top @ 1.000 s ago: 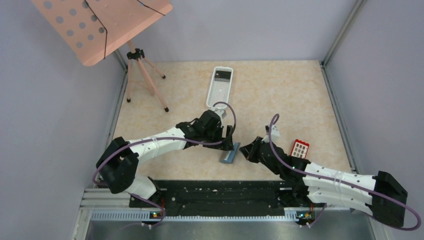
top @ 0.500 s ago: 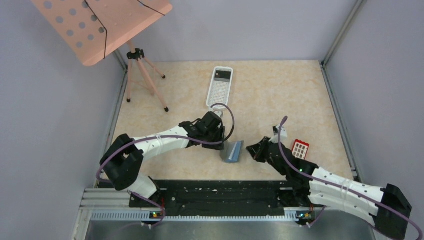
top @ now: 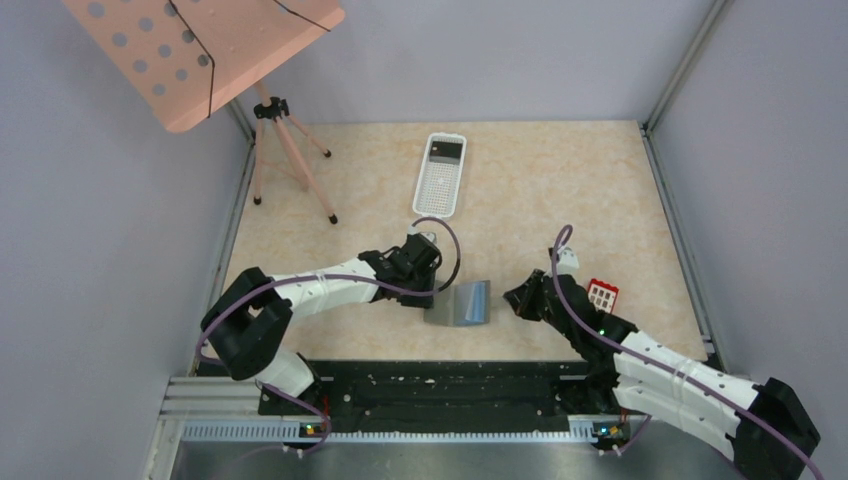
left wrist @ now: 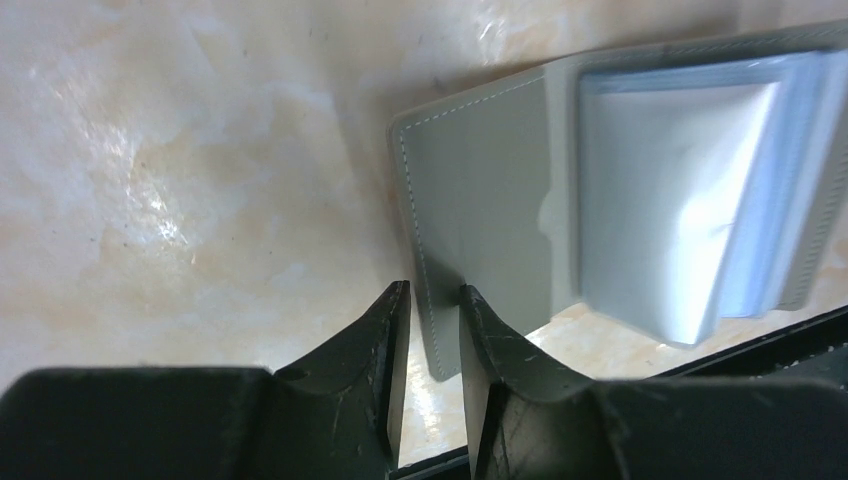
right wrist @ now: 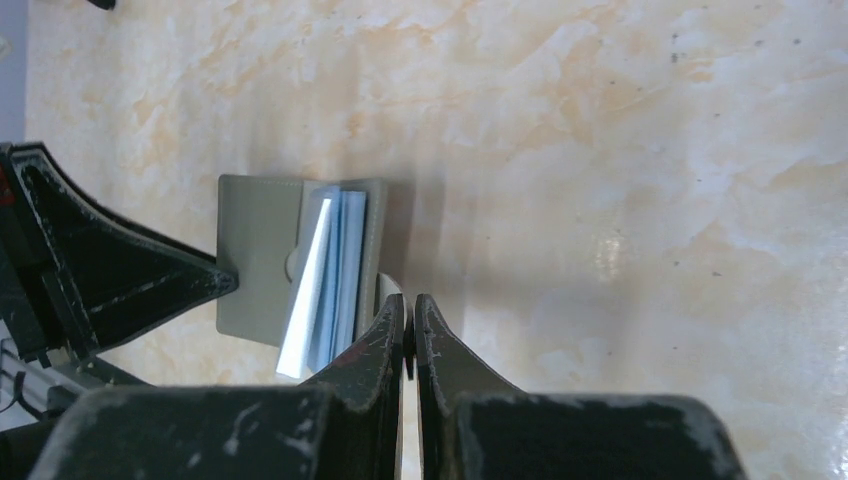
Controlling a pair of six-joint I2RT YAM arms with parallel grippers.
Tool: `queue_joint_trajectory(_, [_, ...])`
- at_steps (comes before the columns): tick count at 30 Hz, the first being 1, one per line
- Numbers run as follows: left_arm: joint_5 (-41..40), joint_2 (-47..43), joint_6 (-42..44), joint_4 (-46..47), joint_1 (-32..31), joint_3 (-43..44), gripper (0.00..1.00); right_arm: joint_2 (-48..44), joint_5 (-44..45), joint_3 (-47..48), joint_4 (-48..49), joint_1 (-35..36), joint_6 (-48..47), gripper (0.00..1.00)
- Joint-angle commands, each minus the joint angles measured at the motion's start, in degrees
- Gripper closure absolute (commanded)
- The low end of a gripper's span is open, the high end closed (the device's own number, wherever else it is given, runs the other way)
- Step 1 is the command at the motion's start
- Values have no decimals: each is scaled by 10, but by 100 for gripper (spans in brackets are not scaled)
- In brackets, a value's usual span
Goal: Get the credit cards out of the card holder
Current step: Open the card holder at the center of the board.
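The grey card holder lies open on the table between both arms, blue-grey pockets up. Clear bluish plastic sleeves fan out from its spine, also seen edge-on in the right wrist view. My left gripper straddles the holder's left edge with narrow jaws, and a slit of table shows beside one finger. My right gripper is shut, just right of the holder, with nothing of the holder between its fingers. A red card with white squares lies on the table beside the right arm.
A white perforated basket with a dark item inside stands at the back centre. A pink perforated stand on a tripod occupies the back left. The black rail runs along the near edge.
The card holder has gone from folded on its edge to lying spread open. My left jaws have narrowed around its left edge. The right gripper has drawn back to the right.
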Motion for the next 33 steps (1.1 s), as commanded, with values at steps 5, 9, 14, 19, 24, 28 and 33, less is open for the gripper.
queue_joint_trajectory(5, [45,-29,-22,45,1,-37,64,16,-17,52,-46,-36,-39,86])
queue_joint_trajectory(9, [74,-34,-27,67,1,-41,71,20,-51,97,-97,-36,-31,66])
queue_joint_trajectory(14, [79,-45,-35,82,1,-48,78,11,-72,137,-120,-36,-15,56])
queue_joint_trajectory(19, [81,-44,-38,87,1,-57,83,16,-93,143,-97,-35,1,52])
queue_joint_trajectory(24, [89,-41,-39,89,1,-57,84,59,-111,125,-57,-35,7,52])
queue_joint_trajectory(28, [94,-42,-40,90,1,-57,84,82,-115,93,-13,-35,10,44])
queue_joint_trajectory(33, [105,-39,-46,97,1,-63,84,113,-128,72,21,-35,20,45])
